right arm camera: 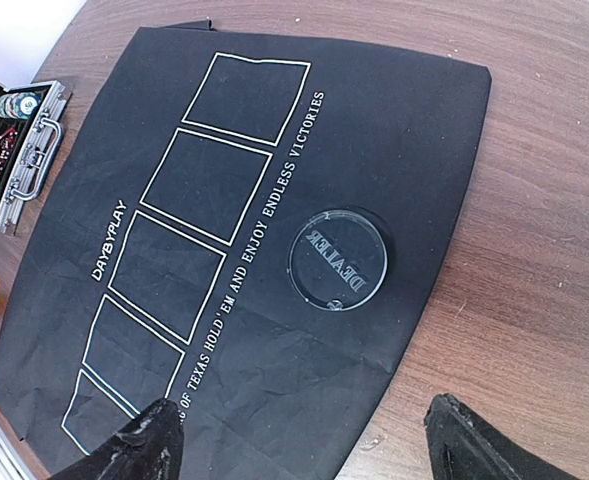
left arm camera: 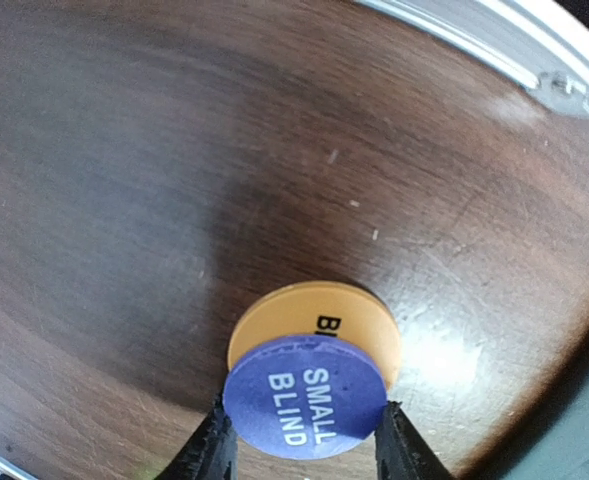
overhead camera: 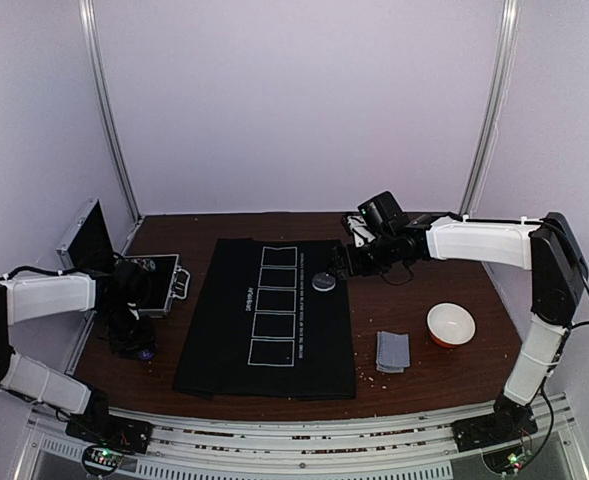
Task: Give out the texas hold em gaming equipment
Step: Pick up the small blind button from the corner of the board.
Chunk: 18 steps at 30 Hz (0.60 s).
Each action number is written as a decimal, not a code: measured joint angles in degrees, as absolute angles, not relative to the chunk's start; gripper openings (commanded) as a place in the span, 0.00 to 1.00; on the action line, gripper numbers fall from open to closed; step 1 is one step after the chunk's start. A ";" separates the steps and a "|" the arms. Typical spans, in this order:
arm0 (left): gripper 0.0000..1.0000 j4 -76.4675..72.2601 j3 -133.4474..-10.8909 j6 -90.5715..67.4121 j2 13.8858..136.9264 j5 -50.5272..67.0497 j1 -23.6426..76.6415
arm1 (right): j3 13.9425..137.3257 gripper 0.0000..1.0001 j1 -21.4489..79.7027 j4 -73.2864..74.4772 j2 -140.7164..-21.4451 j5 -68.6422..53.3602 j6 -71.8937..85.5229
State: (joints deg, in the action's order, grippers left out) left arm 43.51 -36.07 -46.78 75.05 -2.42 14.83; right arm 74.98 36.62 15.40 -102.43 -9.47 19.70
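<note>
A purple disc point(left arm camera: 304, 395) marked SMALL BLIND lies partly over an orange disc point(left arm camera: 314, 320) on the brown table. My left gripper point(left arm camera: 303, 414) is shut on the purple disc, one finger against each side of its rim. From above, that gripper point(overhead camera: 134, 340) points down at the table's left side, the purple disc point(overhead camera: 146, 352) just showing beside it. My right gripper point(right arm camera: 309, 445) stands open above the black mat point(right arm camera: 274, 150), near a clear DEALER disc point(right arm camera: 338, 258). In the top view the right gripper point(overhead camera: 342, 262) hovers beside this disc point(overhead camera: 324, 282). Grey-blue cards point(overhead camera: 393, 350) lie right of the mat.
An open metal case point(overhead camera: 157, 282) holding chips stands at the left, behind my left gripper. The case point(right arm camera: 14, 140) also shows past the mat's left edge in the right wrist view. A white bowl point(overhead camera: 451, 325) with an orange outside sits at the right, near the cards.
</note>
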 measured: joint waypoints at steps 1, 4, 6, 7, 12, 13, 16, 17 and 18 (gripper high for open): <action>0.36 43.53 -36.07 -46.96 74.78 -2.39 14.85 | 74.98 0.86 36.62 15.40 -102.43 -9.47 19.70; 0.35 43.83 -36.10 -47.00 73.47 -2.68 14.85 | 75.05 0.86 36.62 15.51 -102.43 -9.47 19.70; 0.35 44.45 -36.16 -47.00 72.51 -3.09 14.85 | 75.16 0.86 36.62 15.59 -102.43 -9.47 19.75; 0.35 44.95 -36.34 -46.98 72.18 -3.40 14.83 | 75.22 0.86 36.62 15.66 -102.43 -9.47 19.75; 0.33 46.68 -38.83 -46.35 70.85 -4.80 14.85 | 75.88 0.86 36.71 16.19 -102.43 -9.56 19.88; 0.33 47.09 -39.86 -45.78 70.52 -5.26 15.07 | 75.92 0.86 36.77 16.23 -102.43 -9.85 19.92; 0.33 47.86 -44.75 -42.78 69.95 -7.18 16.93 | 76.16 0.85 36.99 16.19 -102.37 -11.90 20.53; 0.33 48.07 -46.81 -41.39 69.91 -7.92 18.39 | 76.29 0.85 37.15 16.10 -102.30 -12.84 20.93; 0.33 47.99 -49.25 -39.77 69.91 -9.02 20.38 | 76.49 0.85 37.34 15.88 -102.06 -13.89 21.26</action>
State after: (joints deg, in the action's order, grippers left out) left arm 47.99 -49.25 -39.77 69.91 -9.02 20.38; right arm 76.49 37.34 15.88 -102.06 -13.89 21.26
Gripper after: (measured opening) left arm 0.424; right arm 0.852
